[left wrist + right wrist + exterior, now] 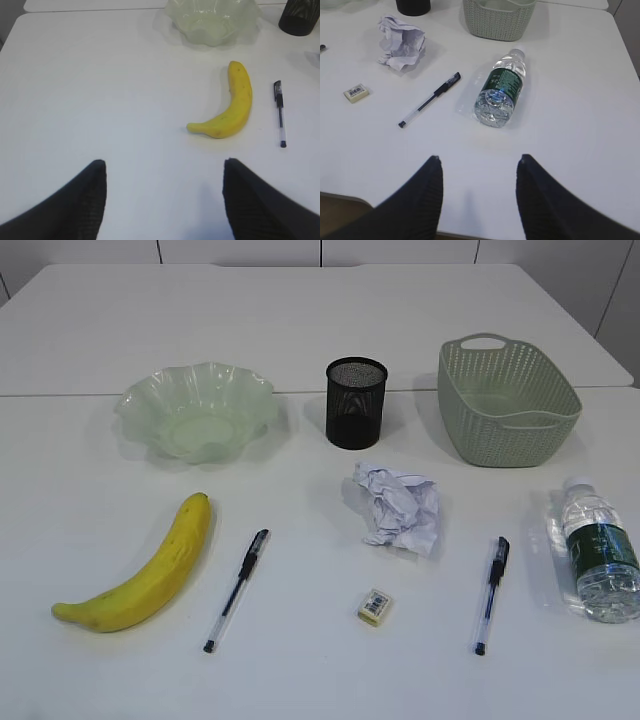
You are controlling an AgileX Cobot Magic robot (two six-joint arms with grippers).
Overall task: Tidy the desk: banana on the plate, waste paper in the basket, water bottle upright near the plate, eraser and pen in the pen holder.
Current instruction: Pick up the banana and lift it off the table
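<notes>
On the white desk (300, 680) the banana (150, 575) lies front left, below the green plate (197, 412). Two pens lie flat, one (237, 588) beside the banana and one (491, 592) further right. The waste paper (400, 508) sits mid-desk with the eraser (375, 607) in front of it. Behind stand the pen holder (356, 402) and the basket (506, 400). The water bottle (600, 550) lies on its side at the right. My left gripper (164, 165) is open over bare desk, short of the banana (230, 107). My right gripper (479, 160) is open, short of the bottle (501, 89).
A seam (60, 394) runs across the desk behind the plate. The desk's near edge (350, 197) shows under my right gripper. Neither arm appears in the exterior view.
</notes>
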